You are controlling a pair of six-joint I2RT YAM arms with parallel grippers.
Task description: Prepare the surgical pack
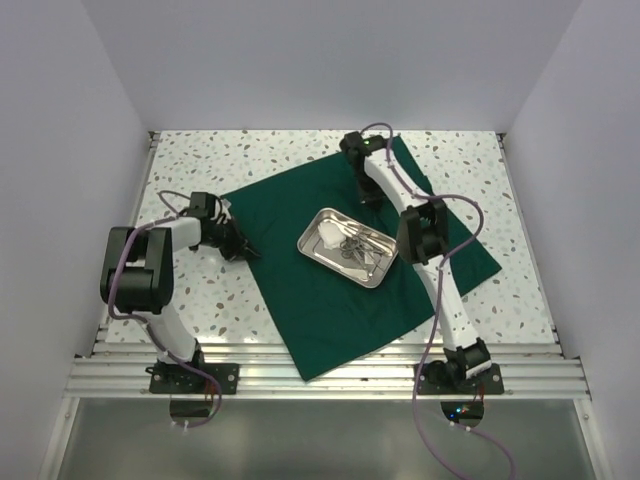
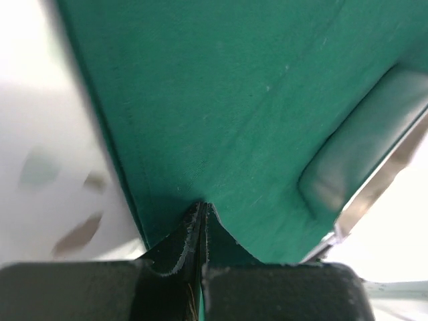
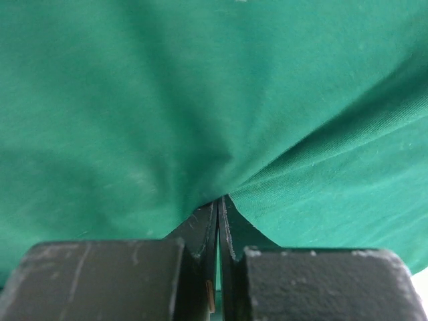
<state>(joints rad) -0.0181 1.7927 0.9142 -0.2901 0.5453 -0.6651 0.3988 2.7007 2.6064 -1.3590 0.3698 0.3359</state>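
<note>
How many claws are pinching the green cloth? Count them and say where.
2. The left claw pinches the green cloth at its left edge; the right claw pinches a fold of it toward the far corner.

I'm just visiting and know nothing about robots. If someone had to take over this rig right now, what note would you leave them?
Left gripper: shut on the green drape near its left edge.
Right gripper: shut on the drape's far side.
Metal tray with instruments and gauze sits mid-drape.
Done: drape spread, tray loaded, both pinches made.
Left: probably fold the drape over the tray into a bundle.
</note>
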